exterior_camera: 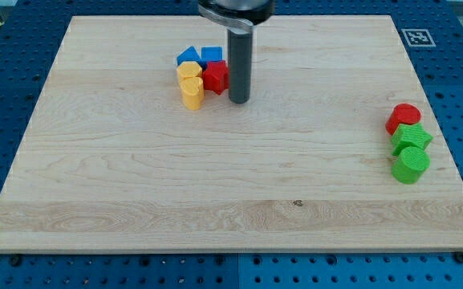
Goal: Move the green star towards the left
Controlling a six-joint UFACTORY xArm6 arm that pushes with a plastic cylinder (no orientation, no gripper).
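The green star (411,138) lies near the board's right edge, between a red cylinder (404,117) above it and a green cylinder (410,164) below it; the three touch in a column. My tip (238,99) stands far to the left of the star, in the upper middle of the board, just right of a red star (216,77). That red star belongs to a cluster with a blue triangle (188,56), a blue cube (212,54) and two yellow blocks (191,82).
The wooden board (215,185) lies on a blue perforated table. A fiducial tag (415,36) sits at the board's upper right corner. The arm's dark mount (235,11) hangs over the top middle.
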